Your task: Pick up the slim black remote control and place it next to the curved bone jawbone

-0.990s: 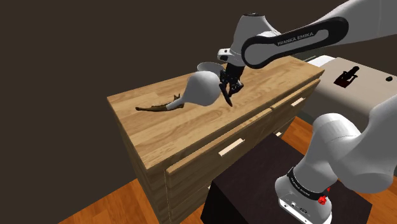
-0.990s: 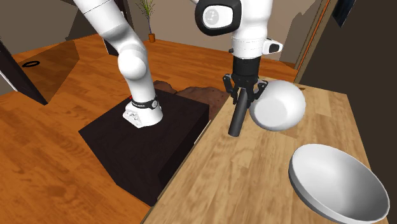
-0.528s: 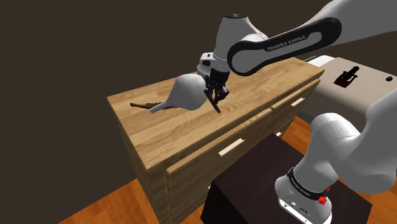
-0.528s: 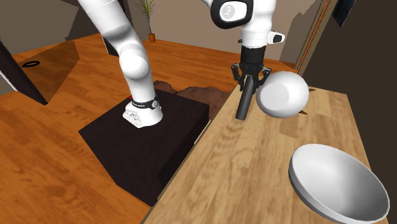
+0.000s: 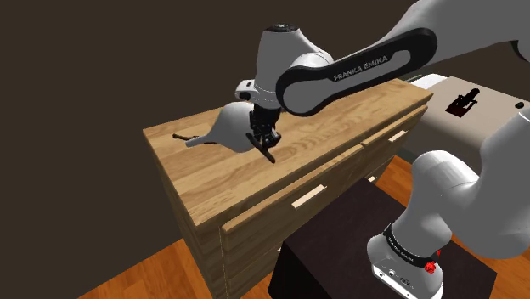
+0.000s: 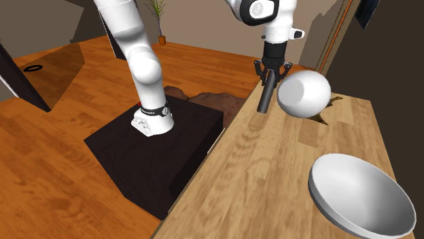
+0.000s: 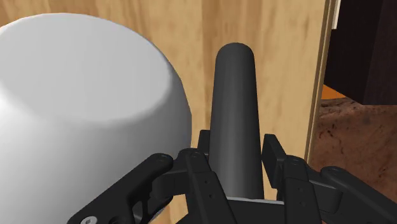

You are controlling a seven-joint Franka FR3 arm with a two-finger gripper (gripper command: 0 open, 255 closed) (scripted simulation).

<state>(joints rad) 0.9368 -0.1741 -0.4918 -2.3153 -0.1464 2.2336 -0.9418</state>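
My gripper (image 5: 260, 136) is shut on a slim black remote (image 5: 266, 152), which hangs nose-down just above the wooden dresser top (image 5: 212, 183). In the wrist view the remote (image 7: 235, 108) sits clasped between the fingers (image 7: 275, 154). A white rounded vessel (image 5: 227, 127) lies right against the gripper on the shoulder view's left; it is large beside the remote (image 6: 265, 95) in the second exterior view. The brown curved jawbone (image 5: 183, 136) pokes out beyond the vessel (image 6: 304, 95), mostly hidden by it; a brown tip of the jawbone (image 6: 333, 102) shows behind.
A wide white bowl (image 6: 360, 193) rests on the dresser at the second exterior view's lower right. The dresser's front edge with drawers (image 5: 314, 194) faces the dark stand (image 5: 340, 251). A pale cabinet (image 5: 476, 115) stands at the shoulder view's right.
The gripper has carried the remote toward the shoulder view's left. The white vessel has shifted the same way with it and now covers more of the jawbone.
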